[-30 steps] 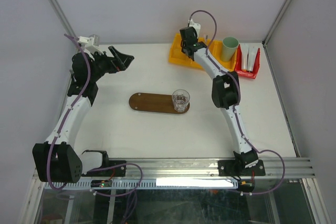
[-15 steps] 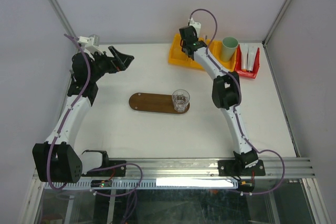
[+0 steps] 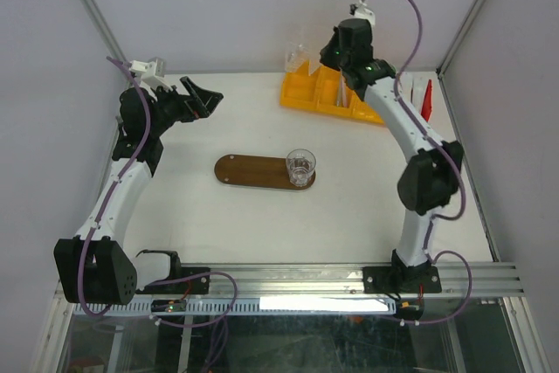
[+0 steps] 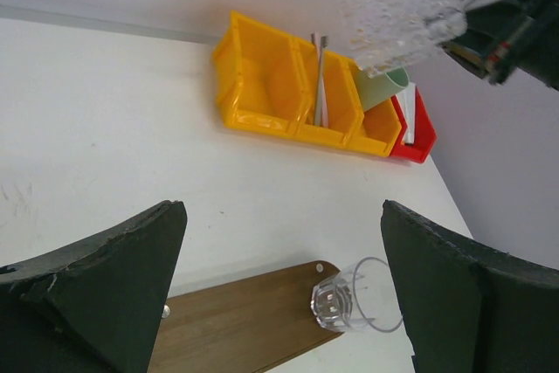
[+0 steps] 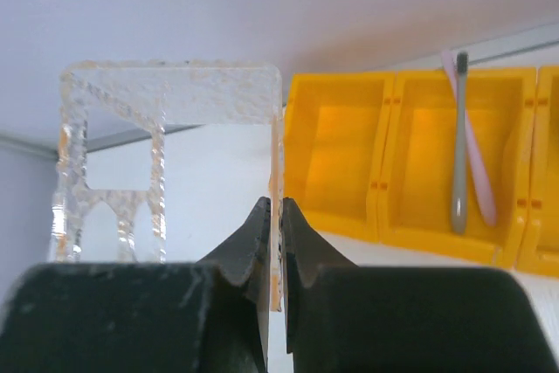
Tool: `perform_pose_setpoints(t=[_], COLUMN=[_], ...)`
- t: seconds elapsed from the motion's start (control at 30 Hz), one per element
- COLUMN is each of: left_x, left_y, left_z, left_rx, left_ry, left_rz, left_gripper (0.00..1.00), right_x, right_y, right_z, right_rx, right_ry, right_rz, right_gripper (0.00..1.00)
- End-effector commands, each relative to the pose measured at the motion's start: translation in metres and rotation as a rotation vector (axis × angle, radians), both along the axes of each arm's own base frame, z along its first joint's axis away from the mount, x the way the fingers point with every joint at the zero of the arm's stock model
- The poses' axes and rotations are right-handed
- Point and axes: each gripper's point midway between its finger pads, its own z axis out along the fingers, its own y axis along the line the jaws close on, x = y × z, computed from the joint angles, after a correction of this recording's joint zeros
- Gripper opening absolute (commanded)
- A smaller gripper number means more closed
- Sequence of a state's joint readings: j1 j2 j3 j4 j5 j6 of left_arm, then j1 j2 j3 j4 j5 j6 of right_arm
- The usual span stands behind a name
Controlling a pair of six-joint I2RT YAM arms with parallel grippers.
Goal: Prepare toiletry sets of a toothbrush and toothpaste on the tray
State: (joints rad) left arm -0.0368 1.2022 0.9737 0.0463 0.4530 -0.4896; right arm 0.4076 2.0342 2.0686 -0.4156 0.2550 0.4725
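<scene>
Holds a clear, square-edged plastic holder by its wall in the pinched right claw [image 5: 272, 216] above the yellow bin [image 3: 301, 93], with the left claw [image 4: 281, 205] spread idle; next likely needs setting it upright on the bare end of the mid-bench [image 3: 262, 224] tray [image 3: 249, 169], with toothbrushes [image 5: 460, 146] waiting in that bin.

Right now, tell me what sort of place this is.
Probably a robot lab test cell, not a bathroom: a white table boxed in by plain walls and metal frame posts, the left arm and right arm bolted to an aluminium rail, and toothbrushes sorted in a yellow bin.
</scene>
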Motion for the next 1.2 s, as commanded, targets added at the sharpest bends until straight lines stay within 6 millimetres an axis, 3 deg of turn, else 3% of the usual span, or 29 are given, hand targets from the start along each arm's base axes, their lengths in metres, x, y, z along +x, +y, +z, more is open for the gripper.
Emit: perform_pose_setpoints(t=[0.0,0.27,0.57,0.77,0.97,1.17], left_x=[-0.005,-0.006,-0.010,-0.035,-0.086,-0.112], left_y=[-0.001,-0.009,-0.029,-0.068,-0.076,-0.092], left_z=[0.043,0.043,0.040,0.057,0.071,0.078], left_rx=[-0.029,-0.052,-0.091,-0.045,-0.147,-0.175], left_ry=[-0.110,-0.096,-0.062,-0.086,-0.086,-0.042], left_rz=[-0.027,-0.081,-0.166,-0.265,-0.212,-0.161], left_gripper=[0.99,0.99,0.99,0.99,0.99,0.83], right_x=[-0.056,-0.161,-0.254,-0.275,-0.291,-0.307], right_y=[-0.012,-0.051,-0.041,-0.041,-0.040,-0.013], right_z=[0.054,0.032,0.051,0.052,0.046,0.040], right_rx=[0.260,0.408,0.523,0.558,0.560,0.577], right_ry=[-0.136,-0.115,-0.240,-0.310,-0.311,-0.290], right_rz=[0.147,0.283,0.512,0.547,0.559,0.657], right_gripper=[0.00,0.00,0.00,0.00,0.00,0.00])
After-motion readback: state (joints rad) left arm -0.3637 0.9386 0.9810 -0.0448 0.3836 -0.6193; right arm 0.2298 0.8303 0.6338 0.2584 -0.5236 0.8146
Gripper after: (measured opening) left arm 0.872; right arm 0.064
